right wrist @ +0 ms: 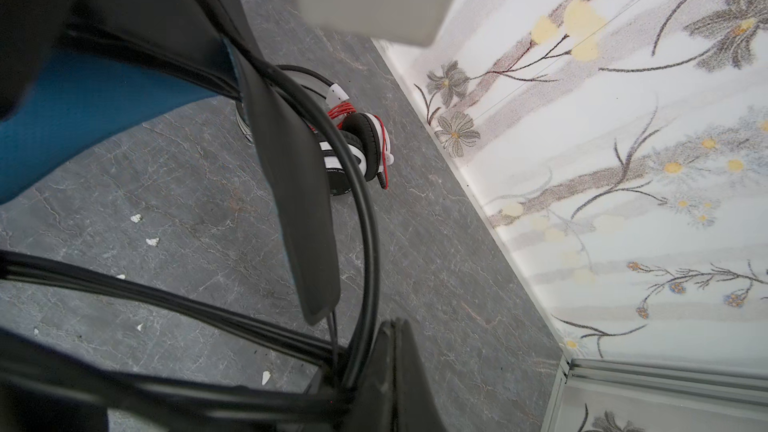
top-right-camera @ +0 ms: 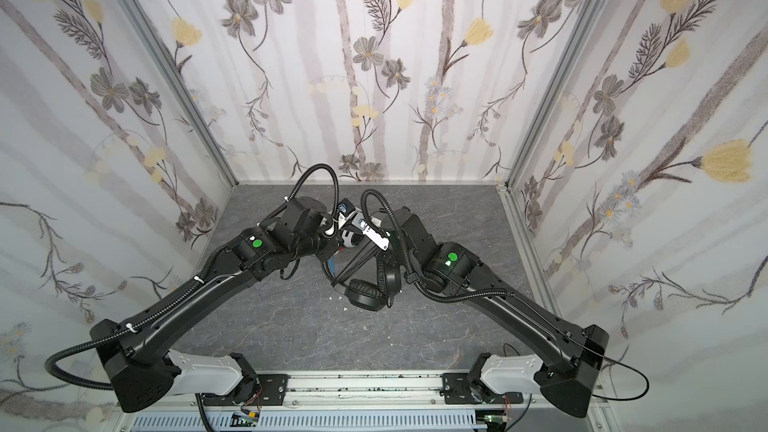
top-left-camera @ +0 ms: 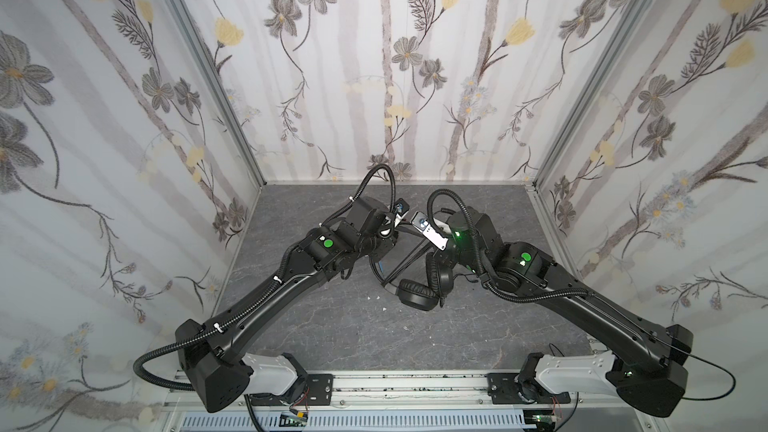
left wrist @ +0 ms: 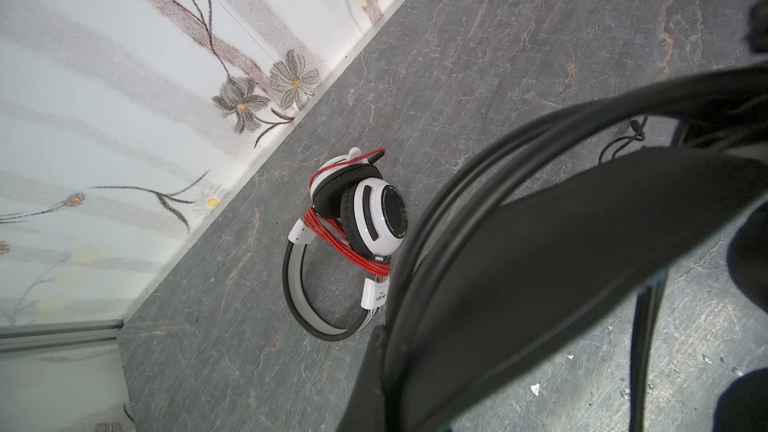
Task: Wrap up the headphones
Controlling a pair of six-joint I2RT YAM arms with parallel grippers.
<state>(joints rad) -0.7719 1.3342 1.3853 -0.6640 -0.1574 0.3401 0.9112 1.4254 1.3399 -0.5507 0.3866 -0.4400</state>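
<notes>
**Inspector:** Where is the black headset?

**Assessor:** The black headset (top-left-camera: 415, 295) is at the middle of the counter (top-left-camera: 332, 334), between the two arms in both top views. Its ear cups sit side by side toward the front, and the band runs up under the wrists. I cannot tell whether the cups rest on the surface.

**Inspector:** Left gripper?

**Assessor:** The left gripper (left wrist: 378, 338) is closed tight. The headset's dark curved band meets its tip and appears pinched there.

**Inspector:** Right gripper?

**Assessor:** The right gripper (right wrist: 353, 342) is also closed narrow, and the black cord (right wrist: 368, 222) loops down into it. Strands of that cord stretch taut from the right gripper down to the headset's band in both top views.

**Inspector:** And the second unit?

**Assessor:** The white headset (left wrist: 370, 218) lies on the counter near the foot of the wall (left wrist: 124, 118), apart from both grippers. Its red cord (left wrist: 332, 234) is bundled around the band just beside the ear cups.
</notes>
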